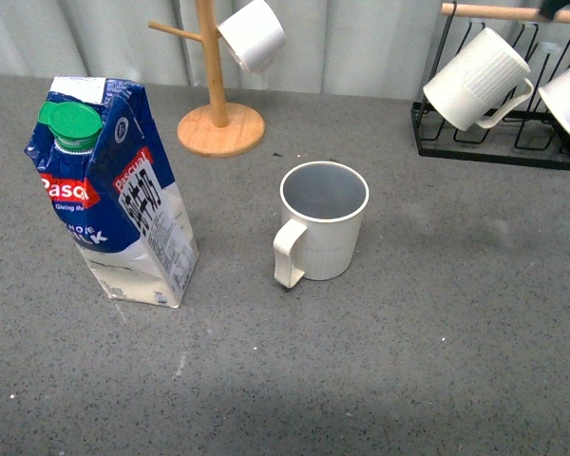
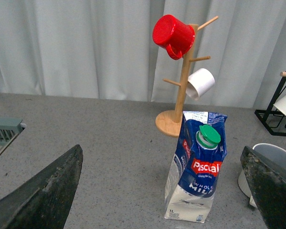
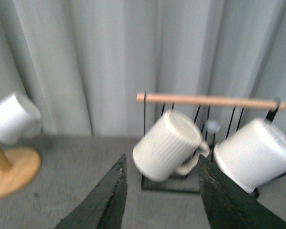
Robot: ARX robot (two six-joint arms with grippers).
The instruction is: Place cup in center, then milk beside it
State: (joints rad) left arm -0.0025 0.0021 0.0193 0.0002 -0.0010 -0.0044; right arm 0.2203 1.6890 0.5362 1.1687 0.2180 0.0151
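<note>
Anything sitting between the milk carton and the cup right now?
Nothing: the front view shows only bare grey tabletop between the milk carton and the cup, which stand apart.

My front and left wrist views are bright, evenly lit and sharp; the cup (image 1: 328,242) throws only a faint shadow. My right wrist view is blurred.
</note>
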